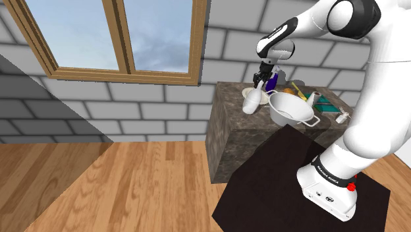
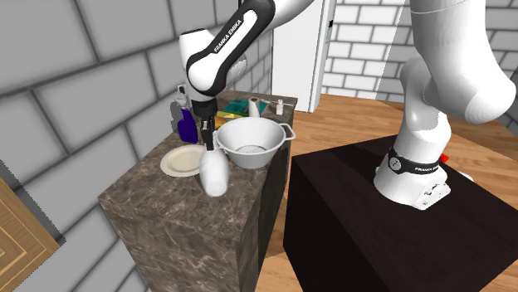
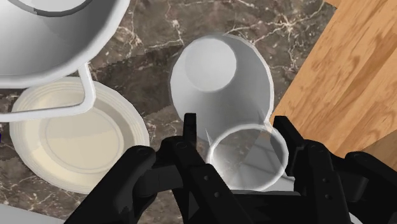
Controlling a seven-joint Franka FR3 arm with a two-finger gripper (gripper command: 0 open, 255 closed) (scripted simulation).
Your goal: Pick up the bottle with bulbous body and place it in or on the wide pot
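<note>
Now your all-black gripper [image 3: 235, 130] pinches the neck of the white bulbous bottle [image 3: 219, 70], tilted at the dark marble counter's [image 2: 166, 216] edge, just beside the wide white pot [image 2: 249, 162]. Grasping seems done; carrying and placing remain.

One white bulbous bottle [image 2: 213, 172], one wide white pot [image 2: 267, 143], one round cream plate [image 2: 177, 163], one dark-blue object [image 2: 189, 128], one dark marble-patterned counter [image 2: 166, 224], one wood-framed, two-paned window [image 1: 124, 36].
</note>
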